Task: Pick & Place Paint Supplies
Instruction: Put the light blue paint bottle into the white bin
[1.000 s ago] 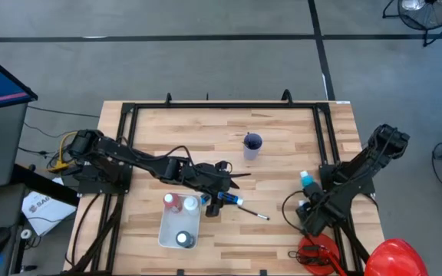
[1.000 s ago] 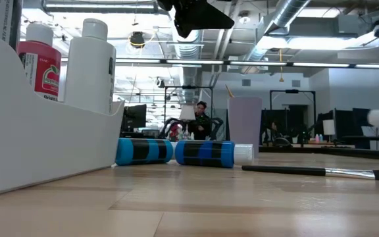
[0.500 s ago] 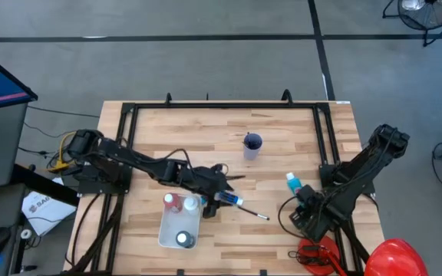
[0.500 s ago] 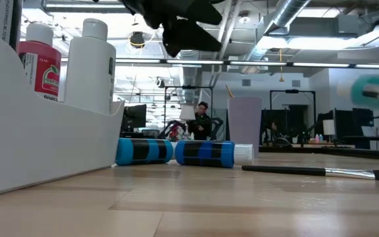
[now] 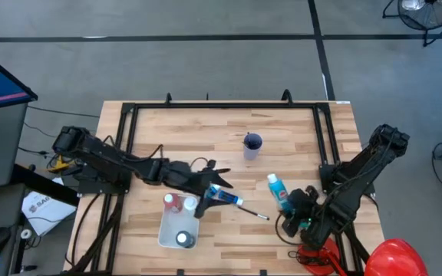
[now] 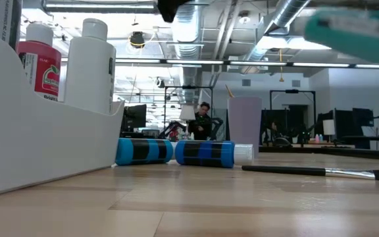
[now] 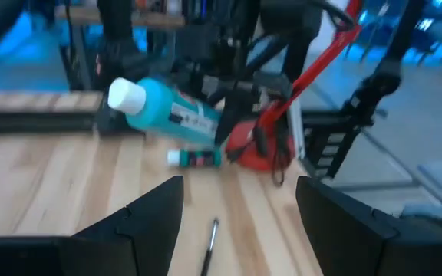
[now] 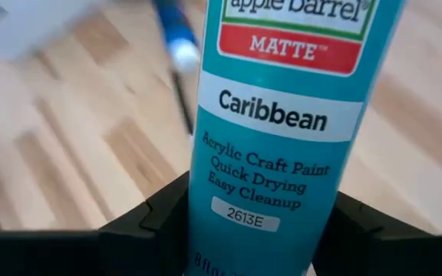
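Right gripper (image 5: 290, 201): clamped on the teal paint bottle (image 5: 276, 190), fingers on either side of its lower body; held above the table's right half, white cap pointing away from the arm.
Teal paint bottle label: reads "Caribbean" in the right wrist view (image 8: 282, 130); bottle off the wood, well apart from the tray.
Left gripper (image 5: 208, 193): fingers spread with nothing between them; above the table's middle, just beside the tray's far right corner and over the lying blue bottles.
White tray (image 5: 176, 230): near the front edge, left of centre; holds a red bottle (image 5: 172, 202) and a white bottle (image 5: 189, 204) upright at its far end, another white-capped bottle (image 5: 182, 239) at its near end.
Blue bottles (image 6: 176, 151): two, lying end to end on the wood just right of the tray.
Brush (image 5: 253, 212): flat on the table, right of the blue bottles.
Purple cup (image 5: 252, 146): upright toward the back.
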Controlling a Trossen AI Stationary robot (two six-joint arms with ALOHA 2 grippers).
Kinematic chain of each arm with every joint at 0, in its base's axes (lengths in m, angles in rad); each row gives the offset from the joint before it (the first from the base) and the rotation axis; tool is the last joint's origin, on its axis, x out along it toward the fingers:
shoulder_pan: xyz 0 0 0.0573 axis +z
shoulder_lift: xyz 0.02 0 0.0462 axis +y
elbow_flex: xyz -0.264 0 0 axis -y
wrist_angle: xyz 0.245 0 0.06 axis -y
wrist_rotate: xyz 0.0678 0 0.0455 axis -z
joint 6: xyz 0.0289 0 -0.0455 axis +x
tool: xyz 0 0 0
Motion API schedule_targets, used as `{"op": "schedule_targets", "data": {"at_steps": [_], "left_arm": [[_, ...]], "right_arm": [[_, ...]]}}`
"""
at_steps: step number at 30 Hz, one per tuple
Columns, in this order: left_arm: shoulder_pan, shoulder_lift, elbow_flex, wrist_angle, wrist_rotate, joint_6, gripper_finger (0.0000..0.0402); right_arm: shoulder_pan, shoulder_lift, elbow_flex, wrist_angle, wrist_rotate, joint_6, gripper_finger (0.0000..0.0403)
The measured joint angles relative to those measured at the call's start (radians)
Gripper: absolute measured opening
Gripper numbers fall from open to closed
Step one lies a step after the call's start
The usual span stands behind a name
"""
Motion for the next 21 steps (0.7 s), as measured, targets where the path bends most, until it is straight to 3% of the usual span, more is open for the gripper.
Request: {"op": "schedule_targets", "data": {"at_steps": [7, 14, 21], "left_arm": [[-0.011, -0.055, -0.124, 0.249, 0.016, 0.013, 0.0246], [-0.011, -0.057, -0.14, 0.312, 0.016, 0.013, 0.0246], [-0.011, -0.057, -0.14, 0.344, 0.098, 0.023, 0.0246]], "right_arm": [[-0.032, 0.0, 0.053, 0.266, 0.208, -0.4, 0.0194], [-0.11, 0.0, 0.054, 0.674, 0.207, -0.854, 0.0195], [-0.173, 0.034, 0.054, 0.828, 0.202, -1.021, 0.0197]]}}
